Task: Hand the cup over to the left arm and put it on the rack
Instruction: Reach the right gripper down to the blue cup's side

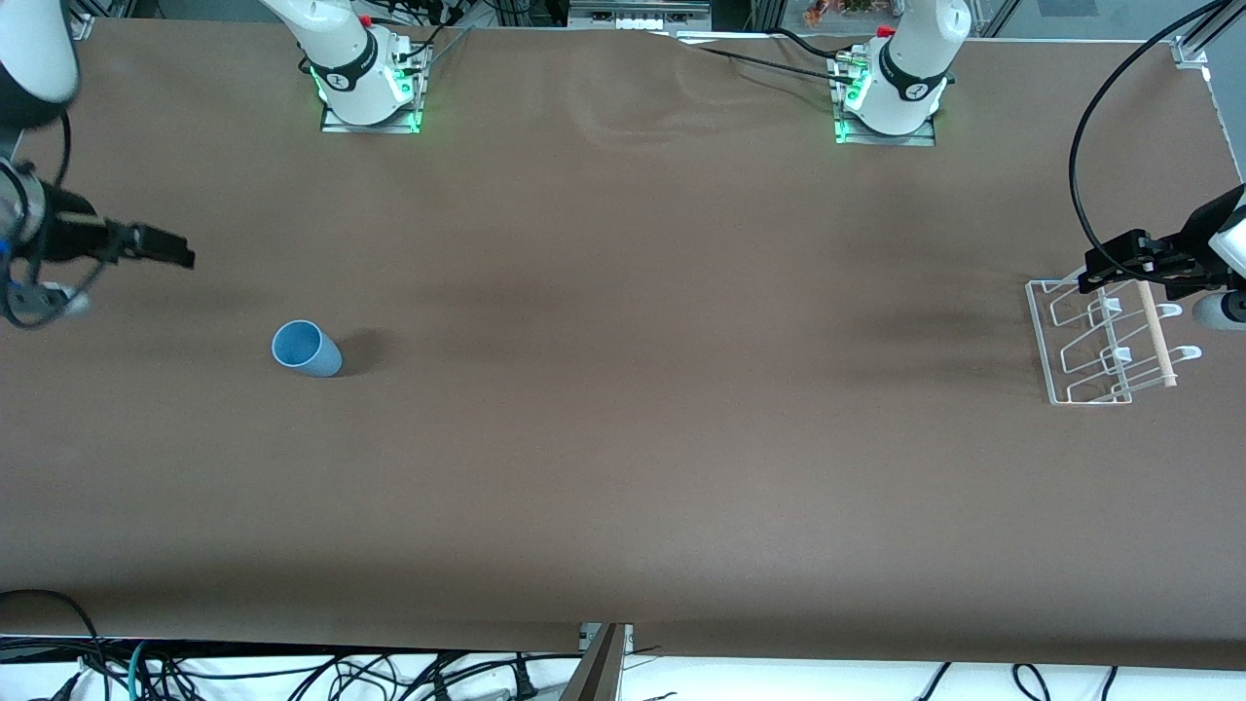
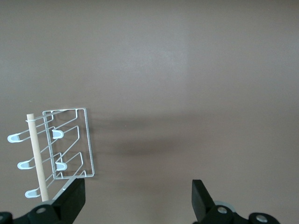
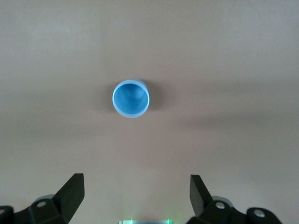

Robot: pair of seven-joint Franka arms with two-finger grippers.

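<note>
I am a pair of white arms bolted along one long edge of a brown table [image 1: 623, 438]. My right gripper [image 1: 165, 248] hangs in the air near the short edge at my right arm's end, forearm and fingers pointing nearly straight down at the table. Its wrist view shows the two black fingers [image 3: 70, 191] spread wide with nothing between them. The cup [image 1: 306, 349], a light-blue tumbler, stands upright and alone on the table near that same end, mouth up, its open rim round in the right wrist view [image 3: 131, 98]. My left gripper [image 1: 1119, 261] hovers over the rack [image 1: 1105, 341], a white wire rack with a pale wooden dowel [image 1: 1155, 333] that sits close to the short edge at my left arm's end. Its fingers [image 2: 72, 198] are also spread wide and hold nothing, the rack [image 2: 70, 144] below them.
</note>
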